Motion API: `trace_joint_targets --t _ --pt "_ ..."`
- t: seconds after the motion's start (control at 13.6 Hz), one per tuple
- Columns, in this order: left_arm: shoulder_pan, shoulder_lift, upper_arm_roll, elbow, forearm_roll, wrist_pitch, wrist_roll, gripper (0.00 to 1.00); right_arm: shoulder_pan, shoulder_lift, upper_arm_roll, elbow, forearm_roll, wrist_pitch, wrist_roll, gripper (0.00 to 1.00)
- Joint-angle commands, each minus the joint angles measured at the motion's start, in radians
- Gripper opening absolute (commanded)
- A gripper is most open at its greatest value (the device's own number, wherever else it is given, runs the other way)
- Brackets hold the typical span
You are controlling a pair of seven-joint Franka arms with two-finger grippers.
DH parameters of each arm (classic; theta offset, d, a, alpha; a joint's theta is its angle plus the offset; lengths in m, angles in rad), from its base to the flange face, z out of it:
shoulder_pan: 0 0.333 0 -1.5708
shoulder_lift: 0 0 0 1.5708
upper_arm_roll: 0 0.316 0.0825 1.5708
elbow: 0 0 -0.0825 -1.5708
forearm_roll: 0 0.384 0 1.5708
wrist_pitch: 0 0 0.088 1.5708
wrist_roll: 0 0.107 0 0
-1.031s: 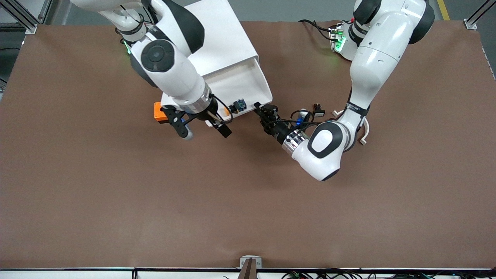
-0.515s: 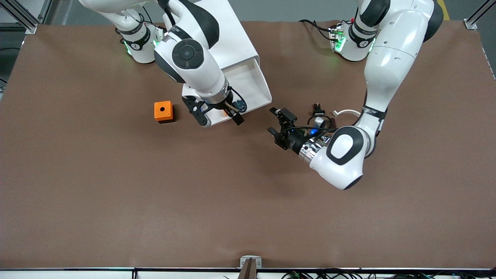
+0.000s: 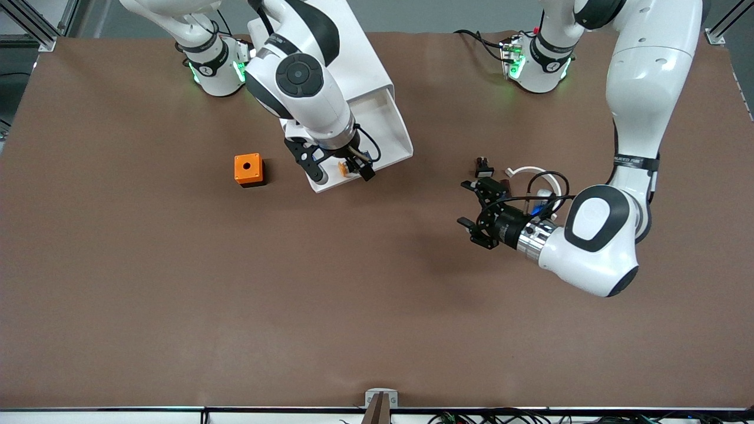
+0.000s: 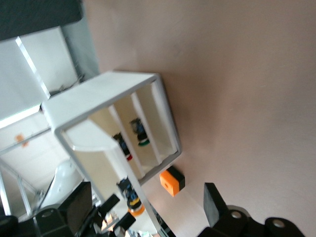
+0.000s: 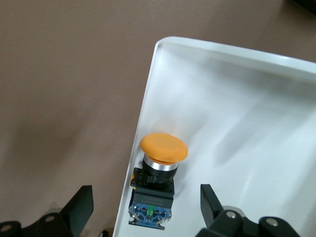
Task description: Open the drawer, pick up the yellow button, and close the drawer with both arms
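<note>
In the pulled-out top drawer [image 3: 386,126] of the white cabinet [image 3: 353,53] lies the little button [image 5: 157,177]. It has an orange cap, a black body and a blue back. It lies on its side, right by the drawer's front wall, at the corner nearer the front camera.

My right gripper [image 3: 336,168] hangs just over that corner of the drawer. Its two fingers [image 5: 81,210] are spread wide, one on each side of the button. They do not touch it. One finger is over the brown table [image 3: 177,294], outside the drawer wall. The other finger is over the white drawer floor.

My left gripper [image 3: 478,213] is over the bare table, well apart from the cabinet, toward my left arm's end. Its fingers are spread open too, and there is nothing between them. Its camera looks at the cabinet's front, where more small buttons sit in the lower drawers.

An orange cube [image 3: 248,169] with a hole on top sits on the table beside the cabinet, toward my right arm's end. A small black part [image 3: 483,168] and a white clip [image 3: 524,172] lie on the table near my left gripper.
</note>
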Motion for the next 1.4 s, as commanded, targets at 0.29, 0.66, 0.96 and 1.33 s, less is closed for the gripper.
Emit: trace_joint_targets --t 0.29,0.66,0.96,1.33 --pt "-0.021 -0.057 0.010 -0.002 0.160 -0.005 0.402 0.99 -0.024 -0.033 0.021 -0.062 -0.015 0.043 0.024 0.58" --pt "-0.030 -0.097 0.005 0.000 0.262 0.017 0.629 0.99 -0.033 -0.033 0.037 -0.057 -0.014 0.033 0.008 0.03" --pt "-0.032 -0.129 -0.002 -0.008 0.323 0.057 0.890 0.99 -0.087 -0.022 0.037 0.114 0.032 -0.139 -0.122 0.00" --pt "-0.078 -0.164 -0.079 -0.023 0.433 0.134 1.019 0.99 -0.151 -0.025 -0.079 0.255 0.048 -0.322 -0.583 0.00"
